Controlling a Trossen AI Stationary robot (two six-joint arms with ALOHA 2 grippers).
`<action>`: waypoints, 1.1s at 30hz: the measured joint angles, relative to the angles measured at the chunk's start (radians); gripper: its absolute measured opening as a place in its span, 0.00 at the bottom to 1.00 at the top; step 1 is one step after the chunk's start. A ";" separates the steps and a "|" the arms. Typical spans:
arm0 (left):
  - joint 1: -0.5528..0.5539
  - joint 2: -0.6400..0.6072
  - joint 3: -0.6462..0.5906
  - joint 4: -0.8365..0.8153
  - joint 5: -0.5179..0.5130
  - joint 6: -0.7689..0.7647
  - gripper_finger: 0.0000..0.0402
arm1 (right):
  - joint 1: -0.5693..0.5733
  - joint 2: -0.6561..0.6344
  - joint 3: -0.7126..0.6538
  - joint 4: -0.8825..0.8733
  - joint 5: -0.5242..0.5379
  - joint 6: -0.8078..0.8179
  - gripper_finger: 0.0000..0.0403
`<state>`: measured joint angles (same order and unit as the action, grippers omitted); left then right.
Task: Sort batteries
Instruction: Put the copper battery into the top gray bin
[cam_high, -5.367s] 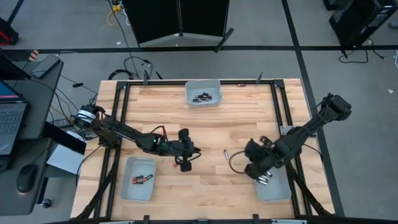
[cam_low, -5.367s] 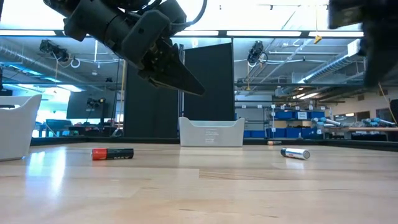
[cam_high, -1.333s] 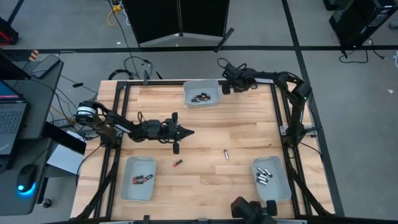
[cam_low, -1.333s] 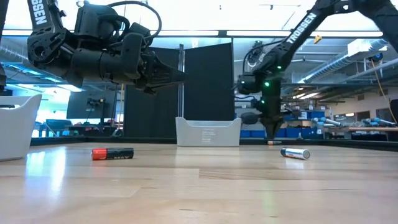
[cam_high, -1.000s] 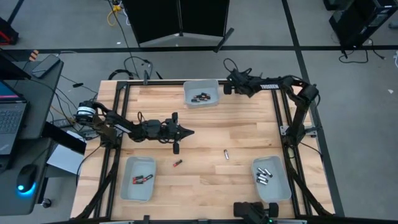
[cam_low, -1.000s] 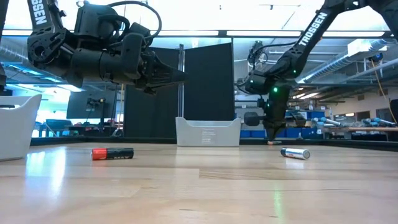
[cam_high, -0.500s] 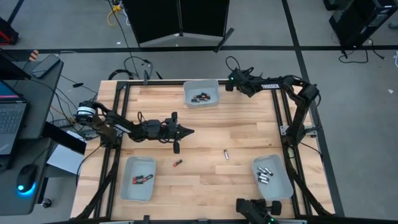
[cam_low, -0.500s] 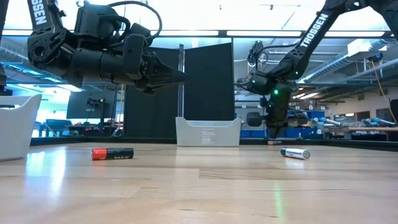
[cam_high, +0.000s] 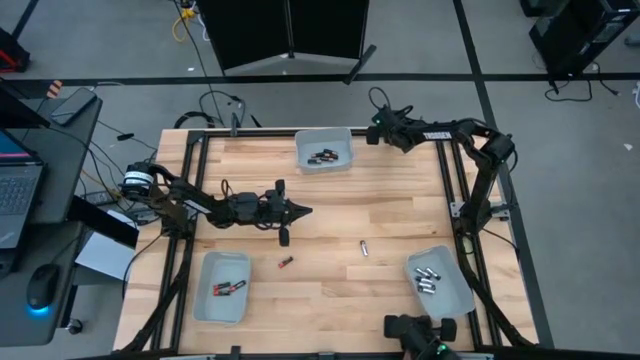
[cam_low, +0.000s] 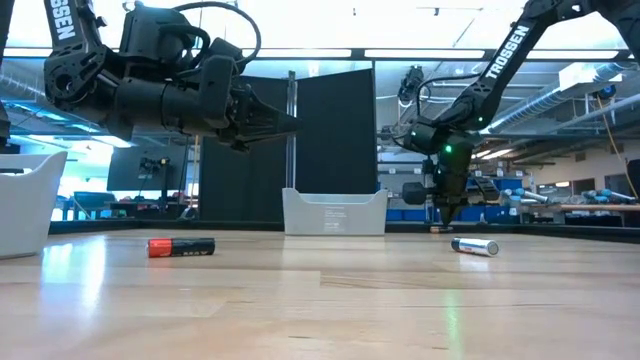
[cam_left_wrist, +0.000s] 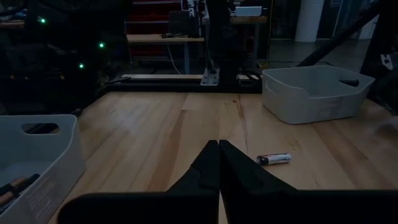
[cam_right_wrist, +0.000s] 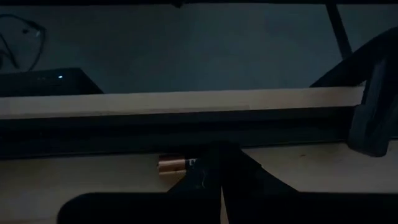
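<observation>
Here, nearest us along the tabletop's front edge, we see two pale trays already partly filled: the left tray holds red-and-black batteries, the right tray silver-grey batteries. Just beyond them, two cells lie loose on the wood and are, in our judgement, what remains to sort: a red-and-black battery and, well apart from it, a silver-grey battery. Farther in, the left gripper hangs over the middle of the tabletop, fingers pressed together and holding nothing. At the far edge stands a third tray with dark batteries inside. Beside it, near the far right corner, the right gripper is likewise closed and empty; its wrist view shows a copper-tipped battery lying just ahead, also unsorted.
</observation>
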<state>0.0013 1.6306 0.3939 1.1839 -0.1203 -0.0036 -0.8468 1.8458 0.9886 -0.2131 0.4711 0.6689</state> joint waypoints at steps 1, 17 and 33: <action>0.000 0.000 0.000 0.000 0.000 0.000 0.01 | -0.003 0.000 0.000 0.000 -0.004 -0.007 0.02; 0.000 0.000 0.000 0.000 -0.003 0.000 0.01 | -0.021 -0.002 0.004 -0.078 -0.114 -0.068 0.02; 0.000 0.000 0.000 0.000 -0.003 0.000 0.01 | 0.049 -0.067 0.063 -0.207 -0.117 -0.142 0.02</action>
<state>0.0013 1.6306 0.3939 1.1835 -0.1234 -0.0039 -0.7979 1.7786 1.0515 -0.4203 0.3544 0.5270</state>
